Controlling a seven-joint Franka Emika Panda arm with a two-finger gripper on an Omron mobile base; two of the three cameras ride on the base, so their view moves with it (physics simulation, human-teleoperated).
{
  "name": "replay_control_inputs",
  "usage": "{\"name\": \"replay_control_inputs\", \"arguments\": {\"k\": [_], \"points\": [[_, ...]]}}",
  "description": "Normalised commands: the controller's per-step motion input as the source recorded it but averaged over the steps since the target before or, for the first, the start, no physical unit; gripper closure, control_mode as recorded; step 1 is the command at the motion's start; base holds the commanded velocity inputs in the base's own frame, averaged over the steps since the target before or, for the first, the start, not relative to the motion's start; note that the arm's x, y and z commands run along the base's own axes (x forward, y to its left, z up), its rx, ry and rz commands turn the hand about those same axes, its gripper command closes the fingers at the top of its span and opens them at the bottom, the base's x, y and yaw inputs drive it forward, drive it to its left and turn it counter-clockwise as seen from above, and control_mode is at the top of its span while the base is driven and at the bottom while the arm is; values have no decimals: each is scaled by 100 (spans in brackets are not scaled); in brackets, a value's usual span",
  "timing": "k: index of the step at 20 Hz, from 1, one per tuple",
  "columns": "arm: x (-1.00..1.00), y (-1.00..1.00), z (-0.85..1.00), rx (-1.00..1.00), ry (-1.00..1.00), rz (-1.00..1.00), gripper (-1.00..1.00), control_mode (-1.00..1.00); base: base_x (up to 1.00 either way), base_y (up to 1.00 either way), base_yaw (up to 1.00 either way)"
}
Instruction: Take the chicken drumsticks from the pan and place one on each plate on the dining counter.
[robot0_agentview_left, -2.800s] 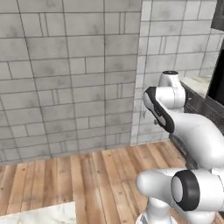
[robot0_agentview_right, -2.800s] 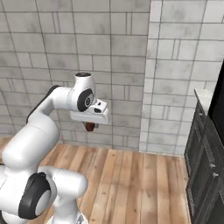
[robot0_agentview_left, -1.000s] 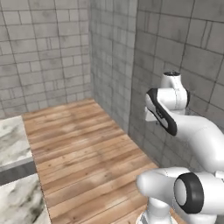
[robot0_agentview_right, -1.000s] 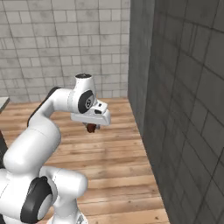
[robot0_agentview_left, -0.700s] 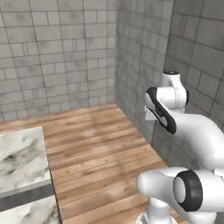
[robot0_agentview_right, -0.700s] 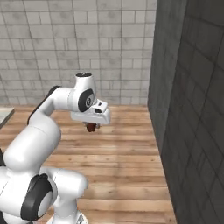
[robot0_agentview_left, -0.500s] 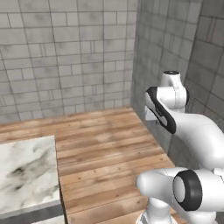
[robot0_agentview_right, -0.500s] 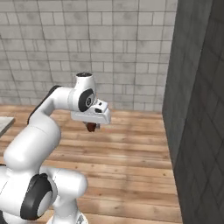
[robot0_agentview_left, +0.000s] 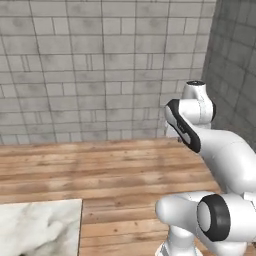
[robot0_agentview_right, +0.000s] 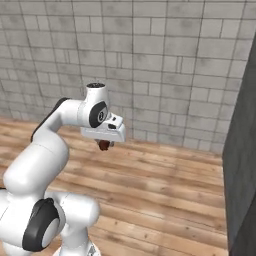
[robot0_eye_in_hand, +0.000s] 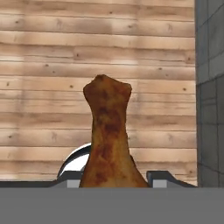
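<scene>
A: Drumstick (robot0_eye_in_hand: 107, 140)?
B: Rough, lumpy brown crust, slightly glossy, darker mottled patches.
A: Floor (robot0_agentview_right: 165, 180)?
B: Wood planks, matt, visible grain and knots.
A: Wall (robot0_agentview_left: 100, 70) at 12 o'clock?
B: Grey stone blocks, matt, rough-looking.
A: Slab at 7 o'clock, left base view?
B: Counter (robot0_agentview_left: 40, 227), white veined marble, smooth.

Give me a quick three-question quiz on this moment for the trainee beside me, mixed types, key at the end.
1. True or false: the gripper is shut on a chicken drumstick.
2. What lies beneath the hanging drumstick in the hand view? A) wooden floor B) a plate C) the pan
3. Which surface shows at the lower left corner of the left base view?

Key:
1. True
2. A
3. A white marble top with grey veins
</scene>
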Motion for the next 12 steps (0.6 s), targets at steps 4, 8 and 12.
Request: {"name": "replay_control_inputs", "arguments": {"k": [4, 8, 12], "points": [[0, 0, 0, 0, 0, 0, 100, 100, 100, 6, 43], [0, 0, 0, 0, 0, 0, 100, 100, 100, 1, 57], [0, 0, 0, 0, 0, 0, 100, 100, 95, 0, 65]]}}
